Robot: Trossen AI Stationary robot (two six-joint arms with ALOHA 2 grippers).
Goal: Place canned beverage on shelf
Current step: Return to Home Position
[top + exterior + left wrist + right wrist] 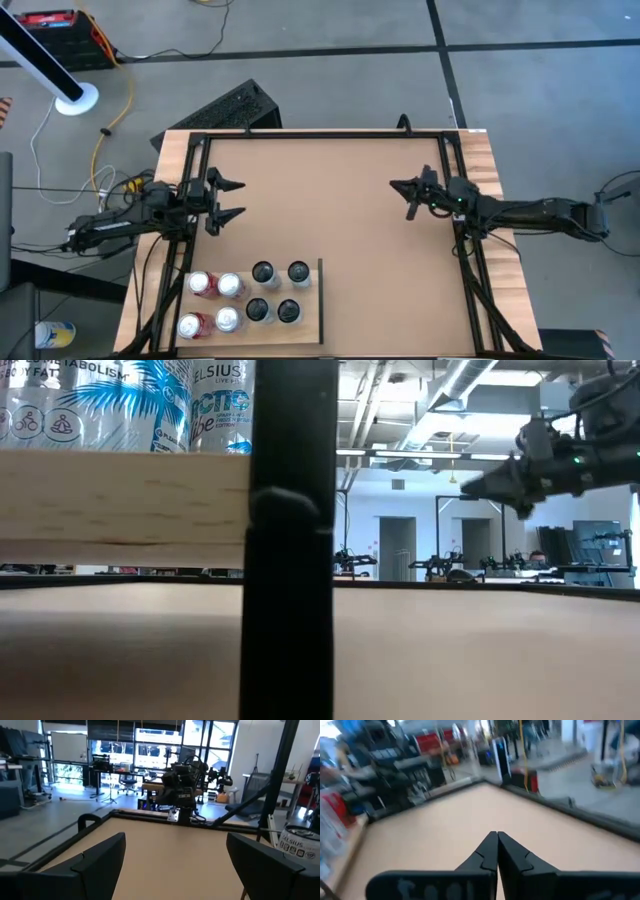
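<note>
The shelf point(250, 335), a pale wood board with a black rail point(320, 298) on its right side, lies at the table's near left. Several cans point(245, 298) stand upright on it, some silver and red, some with dark tops. In the low view the board point(120, 495) shows with cans point(120, 405) on top of it. My left gripper point(232, 200) hovers open at the table's left edge, pointing right, with nothing between its fingers point(100, 865). My right gripper point(402, 190) hovers shut and empty at the right side, pointing left point(497, 851). Neither is near a can.
A black frame point(320, 134) runs along the table's far edge and down both sides. A black upright post point(290, 540) stands close in the low view. The brown tabletop point(320, 220) between the two grippers is bare. One can point(300, 842) shows at the edge of the left wrist view.
</note>
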